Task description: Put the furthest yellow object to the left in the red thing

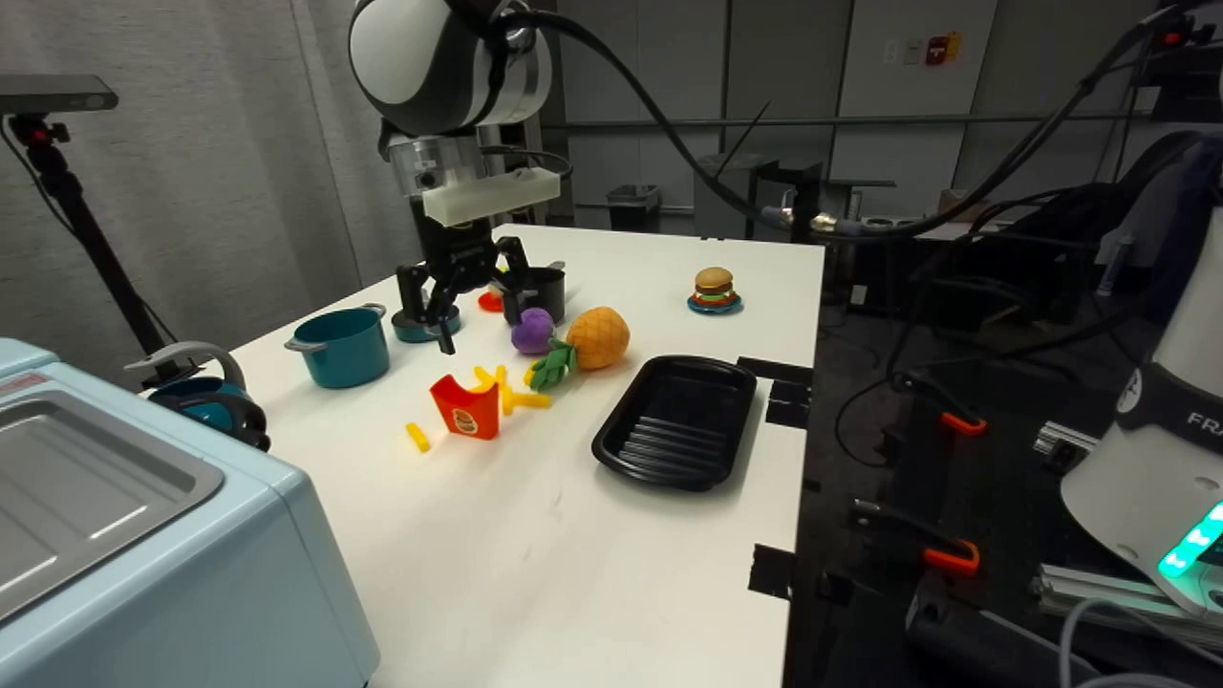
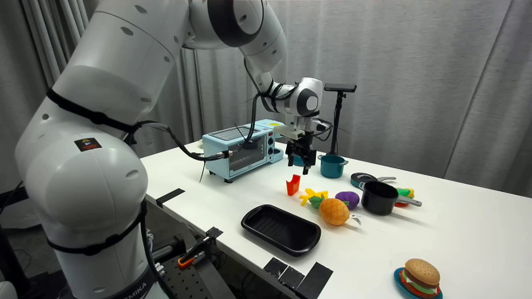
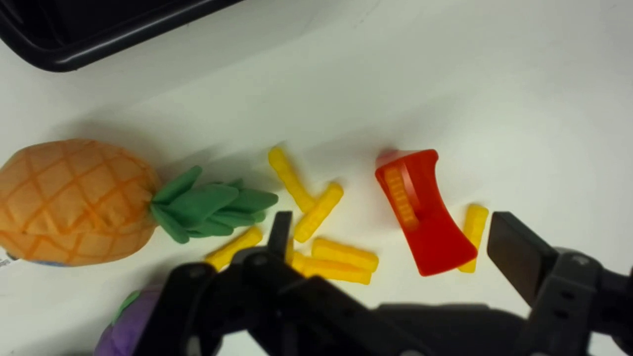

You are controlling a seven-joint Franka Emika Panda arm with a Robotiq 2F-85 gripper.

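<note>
The red fries carton (image 1: 465, 413) stands upright on the white table in both exterior views (image 2: 293, 185). In the wrist view the carton (image 3: 437, 237) is seen from above, with one yellow stick (image 3: 401, 198) inside it. A lone yellow stick (image 1: 418, 438) lies left of the carton. In the wrist view this lone stick (image 3: 474, 227) is partly covered by the carton's edge. Several other yellow sticks (image 3: 341, 254) lie loose on the carton's other side, also visible in an exterior view (image 2: 311, 195). My gripper (image 3: 390, 232) is open, holds nothing, and hovers above the carton and sticks (image 1: 480, 330).
An orange toy pineapple (image 1: 599, 337) and a purple eggplant (image 1: 533, 331) lie beside the loose sticks. A black tray (image 1: 683, 411) is nearer the robot base. A teal pot (image 1: 349, 354), black pot (image 2: 379, 199), blue toaster oven (image 2: 224, 160) and burger (image 2: 422, 274) stand around.
</note>
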